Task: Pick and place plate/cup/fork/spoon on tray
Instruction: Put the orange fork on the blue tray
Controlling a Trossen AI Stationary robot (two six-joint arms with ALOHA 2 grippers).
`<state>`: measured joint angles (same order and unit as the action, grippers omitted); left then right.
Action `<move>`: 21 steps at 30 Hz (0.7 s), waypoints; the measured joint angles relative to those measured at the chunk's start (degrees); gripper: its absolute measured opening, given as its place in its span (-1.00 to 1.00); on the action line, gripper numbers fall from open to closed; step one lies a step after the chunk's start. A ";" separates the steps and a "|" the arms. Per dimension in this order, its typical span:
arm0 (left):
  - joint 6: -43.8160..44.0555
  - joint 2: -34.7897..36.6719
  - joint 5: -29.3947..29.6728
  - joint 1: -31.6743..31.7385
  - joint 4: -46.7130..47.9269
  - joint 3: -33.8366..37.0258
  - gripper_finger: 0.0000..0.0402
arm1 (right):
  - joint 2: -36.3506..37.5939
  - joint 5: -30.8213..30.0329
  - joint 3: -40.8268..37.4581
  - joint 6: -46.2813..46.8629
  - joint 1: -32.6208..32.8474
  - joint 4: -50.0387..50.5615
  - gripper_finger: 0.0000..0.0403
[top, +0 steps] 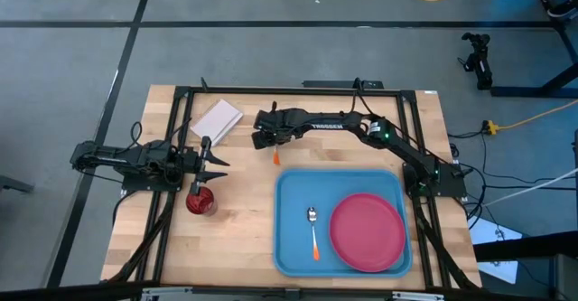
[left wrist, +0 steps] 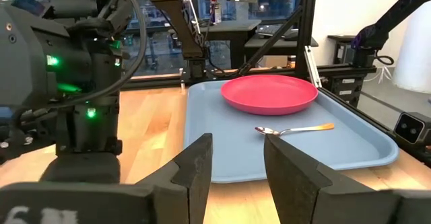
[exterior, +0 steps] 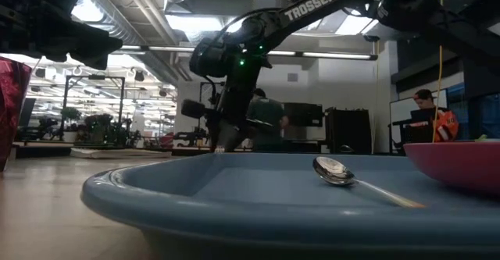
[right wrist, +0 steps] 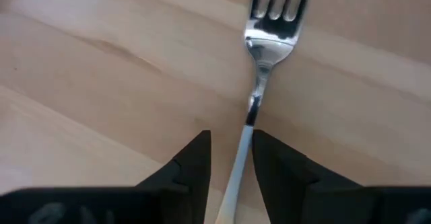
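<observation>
The light-blue tray (top: pixel 291 247) lies at the near right and holds the pink-red plate (top: pixel 367 231) and the spoon (top: pixel 313 227). The fork (right wrist: pixel 269 22) lies flat on the bare wood beyond the tray's far rim, and its orange handle tip (top: pixel 276 157) shows in the high view. My right gripper (right wrist: pixel 232 150) is low over the fork and slightly open, one finger on each side of the handle, tines past the fingertips. The dark red cup (top: pixel 200 202) stands upright on the table at the left. My left gripper (top: pixel 213 156) hovers just beyond the cup, open and empty.
A small pale pad (top: pixel 217 118) lies at the far left of the table, left of my right gripper. Bare wood shows between the cup and the tray. The black frame rails (top: pixel 181 111) run along the table's edges. People show in the room behind in the low view.
</observation>
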<state>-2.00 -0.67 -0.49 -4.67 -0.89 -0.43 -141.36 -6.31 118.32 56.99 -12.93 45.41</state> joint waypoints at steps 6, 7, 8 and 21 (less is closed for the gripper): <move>0.01 0.00 0.05 0.00 0.00 0.02 -0.37 | 0.57 0.79 -3.15 0.00 -0.43 -2.94 -0.44; 0.00 -0.01 0.04 0.00 0.00 0.02 -0.37 | 0.56 0.79 -3.15 0.00 -0.43 -2.81 -0.44; 0.00 -0.01 0.04 -0.01 0.00 0.01 -0.37 | 0.54 0.75 -3.17 0.00 -0.41 -2.73 -0.44; 0.00 -0.01 0.04 0.01 0.00 0.00 -0.37 | 0.26 -0.51 -2.84 1.29 -0.49 -0.14 -0.59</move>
<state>-2.00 -0.68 -0.45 -4.67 -0.89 -0.42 -141.10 -6.82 115.48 58.29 -13.42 45.26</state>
